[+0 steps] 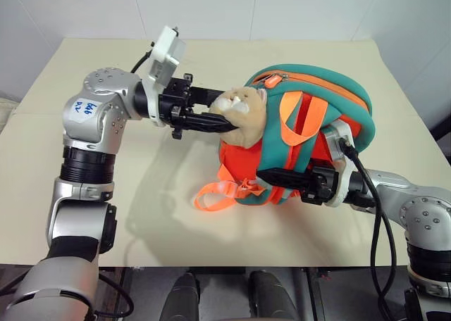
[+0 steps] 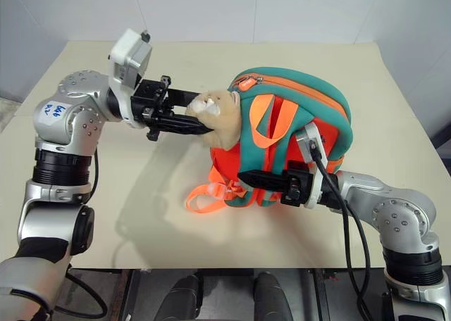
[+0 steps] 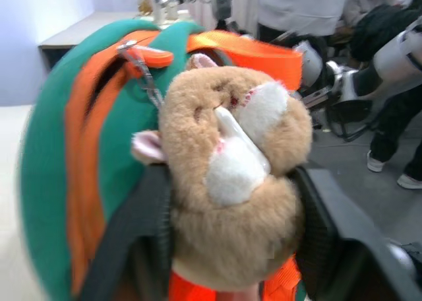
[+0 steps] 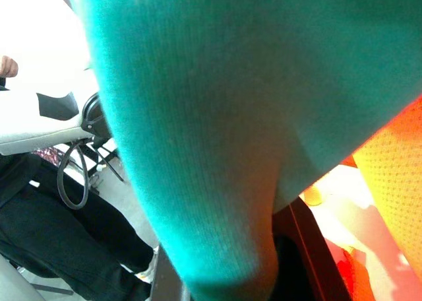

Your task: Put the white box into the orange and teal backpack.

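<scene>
Two grippers at work on one orange and teal backpack (image 1: 310, 134), held above the beige table (image 1: 84, 201). Reaching in level from the left: left gripper (image 1: 224, 118), black fingers (image 3: 135, 232) closed around the tan plush hamster charm (image 1: 243, 117) from both sides, as seen in the left wrist view, where the charm sits squarely between them, face outward. Hung from the backpack's front by a small metal clip near the orange zipper pull (image 3: 145, 53). Just behind the charm: teal edging, orange zipper line, orange webbing handle looped over the top. Below the bag, dangling toward the table: orange strap loops (image 1: 222, 194). Further right, coming in level from the right across the near side of the bag: right gripper (image 1: 278, 177), pinched shut on a teal shoulder strap (image 1: 299, 148), probably with only that fabric between the jaws, though the close teal cloth in the right wrist view hides the contact itself. Backpack tilted, top toward the far right, lower end by the right gripper. Beyond the table edge in the wrist views: people standing, dark trousers and a pale top.
</scene>
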### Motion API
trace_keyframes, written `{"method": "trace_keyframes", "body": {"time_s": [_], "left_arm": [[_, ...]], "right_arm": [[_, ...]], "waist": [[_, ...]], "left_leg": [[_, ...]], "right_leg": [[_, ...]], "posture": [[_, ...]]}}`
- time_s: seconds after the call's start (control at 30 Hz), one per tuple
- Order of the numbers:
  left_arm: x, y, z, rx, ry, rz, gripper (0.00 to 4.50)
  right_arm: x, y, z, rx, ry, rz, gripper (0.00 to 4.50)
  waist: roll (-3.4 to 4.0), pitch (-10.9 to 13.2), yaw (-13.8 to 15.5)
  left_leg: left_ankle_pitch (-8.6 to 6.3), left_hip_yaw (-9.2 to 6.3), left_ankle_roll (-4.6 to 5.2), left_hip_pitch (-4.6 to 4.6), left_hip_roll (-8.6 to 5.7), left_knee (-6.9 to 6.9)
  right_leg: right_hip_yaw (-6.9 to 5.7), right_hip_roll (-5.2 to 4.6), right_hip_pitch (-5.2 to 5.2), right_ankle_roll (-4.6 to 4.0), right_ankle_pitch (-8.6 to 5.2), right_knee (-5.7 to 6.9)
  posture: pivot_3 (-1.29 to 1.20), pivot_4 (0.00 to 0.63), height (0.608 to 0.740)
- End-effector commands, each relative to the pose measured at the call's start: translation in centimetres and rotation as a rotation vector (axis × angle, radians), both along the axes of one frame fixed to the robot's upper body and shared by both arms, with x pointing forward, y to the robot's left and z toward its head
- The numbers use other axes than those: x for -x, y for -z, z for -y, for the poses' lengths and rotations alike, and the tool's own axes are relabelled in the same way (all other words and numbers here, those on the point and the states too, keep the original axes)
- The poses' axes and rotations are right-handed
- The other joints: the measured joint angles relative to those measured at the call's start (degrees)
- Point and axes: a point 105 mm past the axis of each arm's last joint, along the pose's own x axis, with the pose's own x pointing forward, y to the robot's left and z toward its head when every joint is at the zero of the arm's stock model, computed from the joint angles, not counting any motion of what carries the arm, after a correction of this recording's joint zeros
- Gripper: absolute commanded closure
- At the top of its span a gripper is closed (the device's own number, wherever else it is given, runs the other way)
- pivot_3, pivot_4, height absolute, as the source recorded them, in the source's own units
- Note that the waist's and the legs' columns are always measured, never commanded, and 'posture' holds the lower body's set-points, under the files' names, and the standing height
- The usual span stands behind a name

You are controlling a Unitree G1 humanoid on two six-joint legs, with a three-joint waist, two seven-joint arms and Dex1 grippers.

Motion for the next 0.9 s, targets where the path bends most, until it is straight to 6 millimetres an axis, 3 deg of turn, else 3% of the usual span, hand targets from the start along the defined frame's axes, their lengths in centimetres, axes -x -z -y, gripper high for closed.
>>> {"method": "trace_keyframes", "body": {"time_s": [0.03, 0.13, 0.33, 0.4, 0.5, 0.53, 0.67, 0.9], "left_arm": [[-1.3, -2.4, -2.9, 0.013, -0.123, 0.084, 3.33], [-2.1, -2.5, -4.8, -0.035, -0.18, 0.072, 3.71], [-4.0, -1.2, -7.2, -0.087, -0.281, 0.013, 3.77], [-4.4, 0.1, -7.6, -0.109, -0.296, -0.035, 3.77], [-4.5, 3.6, -8.3, -0.202, -0.299, -0.113, 3.77], [-4.5, 4.1, -8.4, -0.213, -0.299, -0.123, 3.77], [-4.1, 9.8, -8.1, -0.307, -0.294, -0.18, 3.77], [-3.2, 10.3, -6.1, -0.233, -0.248, -0.137, 3.77]], "right_arm": [[0.4, -0.9, -0.1, -0.028, -0.003, 0.043, 4.45], [0.4, -0.8, 0.0, -0.028, -0.001, 0.042, 4.45], [0.4, -0.8, -0.1, -0.034, 0.002, 0.042, 4.45], [0.5, -0.8, -0.1, -0.037, 0.003, 0.042, 4.45], [0.6, -0.8, -0.2, -0.041, 0.004, 0.042, 4.45], [0.6, -0.8, -0.2, -0.041, 0.004, 0.042, 4.45], [0.7, -0.7, -0.1, -0.043, 0.014, 0.041, 4.45], [-0.2, -0.5, 0.3, 0.025, 0.083, 0.104, 4.45]], "waist": [[0.0, 0.0, -0.01], [0.0, 0.0, -0.08], [0.0, 0.0, 0.07], [0.0, 0.0, -0.05], [0.0, 0.0, -0.21], [0.0, 0.0, -0.27], [0.0, 0.0, -0.43], [-0.09, 0.05, 0.07]], "left_leg": [[0.0, 0.0, 0.0, 0.0, 0.0, 0.0], [0.01, 0.0, 0.0, 0.0, 0.0, -0.01], [0.01, 0.0, 0.0, -0.02, -0.01, -0.05], [0.01, 0.0, 0.0, -0.01, 0.0, -0.04], [0.01, 0.0, 0.0, 0.0, 0.01, -0.05], [0.01, 0.0, 0.0, 0.02, 0.01, -0.07], [0.01, 0.01, 0.0, 0.04, 0.02, -0.07], [0.01, -0.01, -0.01, 0.02, 0.02, -0.02]], "right_leg": [[0.0, 0.0, 0.0, 0.0, 0.0, 0.01], [0.0, 0.0, 0.0, 0.0, 0.0, -0.01], [-0.01, -0.01, 0.0, 0.0, 0.0, -0.05], [-0.01, 0.0, 0.0, 0.0, 0.0, -0.03], [-0.01, 0.01, 0.0, 0.0, 0.0, 0.0], [0.0, 0.01, 0.0, 0.0, 0.0, -0.01], [0.01, 0.02, -0.01, -0.01, -0.01, 0.04], [0.0, 0.01, 0.0, -0.03, 0.01, 0.07]], "posture": [[0.0, 0.15, 0.74], [0.0, 0.15, 0.74], [0.0, 0.15, 0.74], [0.0, 0.15, 0.74], [0.0, 0.15, 0.74], [0.0, 0.15, 0.74], [0.0, 0.15, 0.74], [0.0, 0.15, 0.74]]}}
